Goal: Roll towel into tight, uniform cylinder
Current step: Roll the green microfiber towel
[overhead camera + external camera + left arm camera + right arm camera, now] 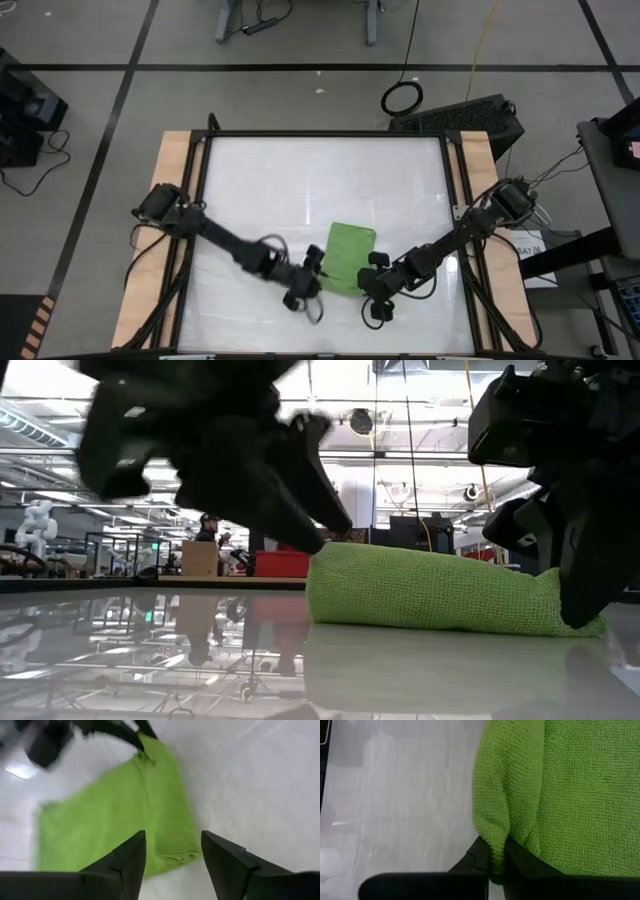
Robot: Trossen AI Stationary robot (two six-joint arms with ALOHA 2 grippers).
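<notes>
White tabletop [260,190], wide bare room around work. One towel [347,258], partly rolled, lies near front edge between two grippers. Right gripper [497,857] is clamped on towel's rolled edge. Left gripper [172,852] is held fingers apart at opposite end of the roll.

A white label with printed text by the right arm's base.

The towel [349,257] lies on the tabletop [300,190], near the middle of its front edge. The left gripper [313,272] stands at the towel's front left corner, with its fingers apart on either side of that corner. The right gripper [372,277] sits at the front right corner, pinching the towel's edge.
</notes>
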